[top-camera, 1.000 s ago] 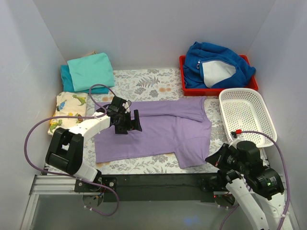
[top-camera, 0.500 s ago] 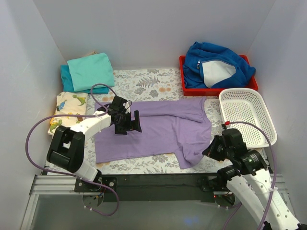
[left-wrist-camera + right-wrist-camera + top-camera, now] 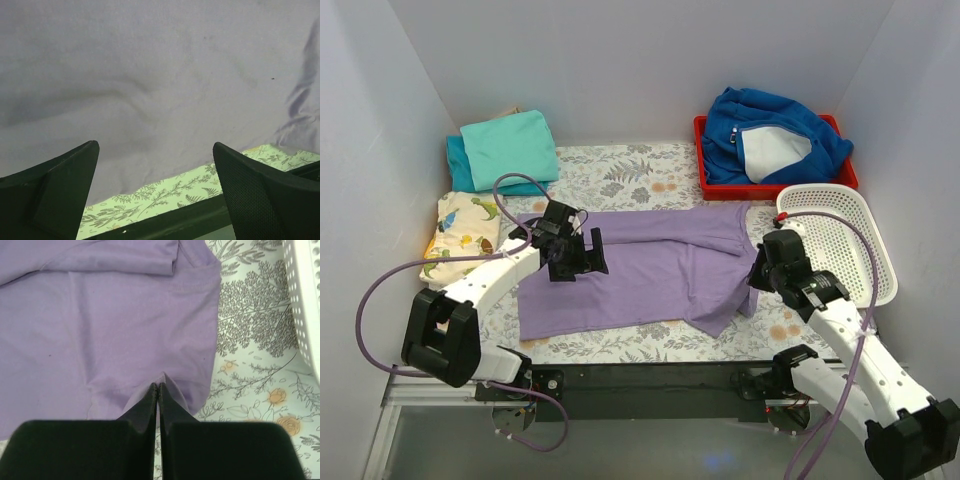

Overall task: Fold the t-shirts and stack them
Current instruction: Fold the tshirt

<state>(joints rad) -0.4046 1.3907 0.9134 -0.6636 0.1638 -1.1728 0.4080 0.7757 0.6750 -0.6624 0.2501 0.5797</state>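
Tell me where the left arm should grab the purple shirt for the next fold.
Probably the near left corner of the purple shirt, coming in low from the left. That edge lies flat and free on the tablecloth, and the right gripper pinches the near right part.

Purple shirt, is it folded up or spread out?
Mostly spread: the purple shirt lies flat, only its far edge folded over; the right gripper pinches its fabric.
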